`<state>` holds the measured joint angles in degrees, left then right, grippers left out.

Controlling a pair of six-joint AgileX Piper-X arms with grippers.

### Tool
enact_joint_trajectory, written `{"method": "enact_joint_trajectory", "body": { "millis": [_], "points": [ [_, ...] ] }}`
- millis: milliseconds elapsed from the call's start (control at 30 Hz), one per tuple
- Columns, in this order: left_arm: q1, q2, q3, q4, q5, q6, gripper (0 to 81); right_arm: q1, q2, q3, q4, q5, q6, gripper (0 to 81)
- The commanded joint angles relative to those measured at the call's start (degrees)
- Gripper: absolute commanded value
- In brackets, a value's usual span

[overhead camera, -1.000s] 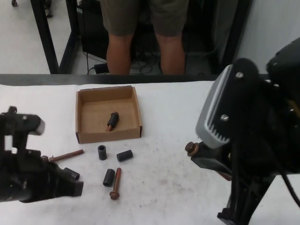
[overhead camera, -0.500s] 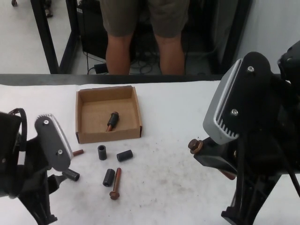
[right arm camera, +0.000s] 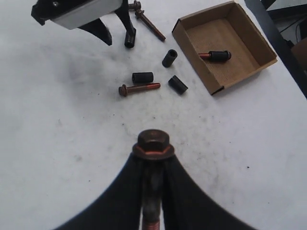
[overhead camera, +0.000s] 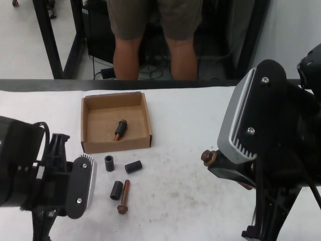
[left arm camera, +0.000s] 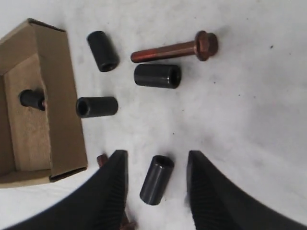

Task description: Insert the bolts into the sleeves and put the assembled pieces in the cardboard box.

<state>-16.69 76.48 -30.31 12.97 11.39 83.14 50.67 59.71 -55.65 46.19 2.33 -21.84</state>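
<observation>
My left gripper (left arm camera: 156, 191) is open, its two fingers straddling a black sleeve (left arm camera: 157, 179) that lies on the white bench; the right wrist view shows the same gripper (right arm camera: 117, 33) and sleeve (right arm camera: 129, 38). My right gripper (right arm camera: 152, 165) is shut on a copper bolt (right arm camera: 152, 146), held above the bench on the right with its head (overhead camera: 208, 157) pointing left. The cardboard box (overhead camera: 116, 145) holds one assembled piece (overhead camera: 120, 129). In front of the box lie three loose sleeves (overhead camera: 109, 163) (overhead camera: 133, 166) (overhead camera: 116, 190) and a bolt (overhead camera: 124, 196).
Another copper bolt (right arm camera: 148, 23) lies just beyond the left gripper, near the box's corner (left arm camera: 62, 105). The left arm's wrist (overhead camera: 80, 187) covers the bench's near-left part. Bare white bench (overhead camera: 175, 191) lies between the two arms.
The left arm has turned and come in over the leftmost sleeve, now hiding that sleeve and the nearby bolt in the high view. The right arm with its bolt has barely shifted.
</observation>
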Motion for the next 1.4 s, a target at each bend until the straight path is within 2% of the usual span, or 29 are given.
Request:
{"method": "enact_joint_trajectory", "body": {
  "millis": [0, 133, 267, 400, 600, 1067, 1367],
  "points": [
    [2.0, 4.0, -2.57, -1.27, 0.24, 3.31, 38.0, -0.36, -0.53, -0.13, -0.17, -0.53, -0.41, 0.0],
    [4.87, 8.95, -6.05, -1.27, 0.1, 8.85, 38.0, -0.36, -0.53, -0.13, -0.17, -0.53, -0.41, 0.0],
    [6.33, 11.46, -9.44, 2.7, -1.03, 10.49, 38.0, -0.36, -0.53, -0.13, -0.17, -0.53, -0.41, 0.0],
    [6.31, 11.62, -11.4, 9.64, -0.52, 13.37, 38.0, -0.36, -0.53, 0.02, -0.29, -0.53, -0.44, 0.0],
    [6.04, 11.62, -11.49, 11.83, 4.59, 13.37, 35.2, -0.36, -0.39, 1.88, -1.07, -0.53, -0.44, 0.0],
    [5.94, 14.3, -11.62, 11.08, 5.11, 14.43, 35.2, -0.36, -0.39, 2.52, -1.08, -0.53, -0.44, 0.0],
    [5.46, 17.72, -12.18, 6.46, 3.1, 15.97, 35.2, -0.36, -0.39, 2.52, -1.08, -0.53, -0.44, 0.0]
  ]
}}
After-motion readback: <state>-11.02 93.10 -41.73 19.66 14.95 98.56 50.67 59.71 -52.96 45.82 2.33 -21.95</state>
